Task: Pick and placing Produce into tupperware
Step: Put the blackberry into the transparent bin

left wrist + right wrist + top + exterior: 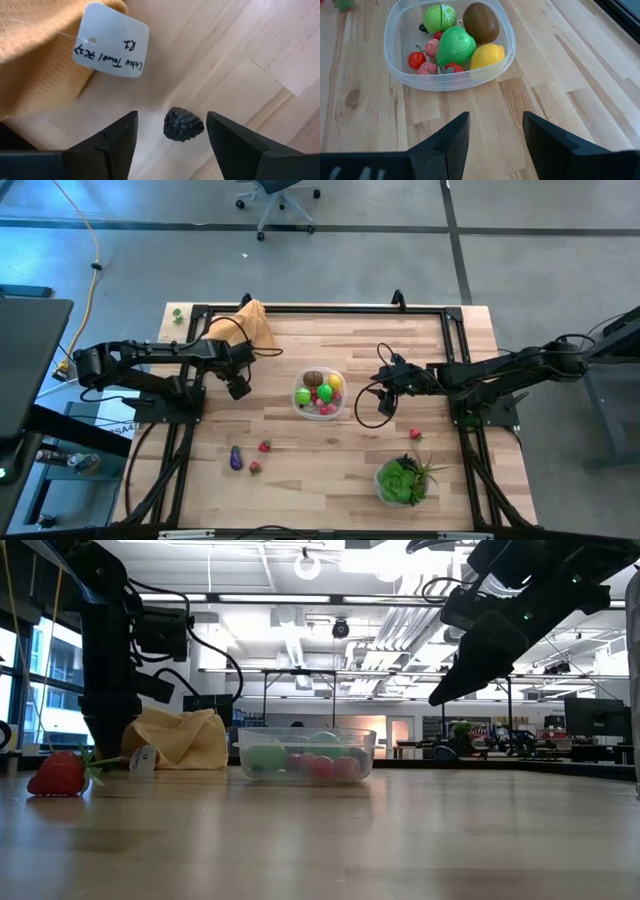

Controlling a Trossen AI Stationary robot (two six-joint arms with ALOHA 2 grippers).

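A dark, seemingly blackberry-like fruit (183, 125) lies between the left claw's (170, 131) spread fingers.

Bright, even overhead light; soft shadows; low view's foreground blurred.

The tupperware (405, 70) has its far rim cut off by the right wrist view's edge. In the high view its contents blur into coloured dots — the small red pieces (322, 408) cannot be told apart. The cloth (35, 60) runs off the left wrist view — its tag's (111, 41) handwriting is only partly legible.
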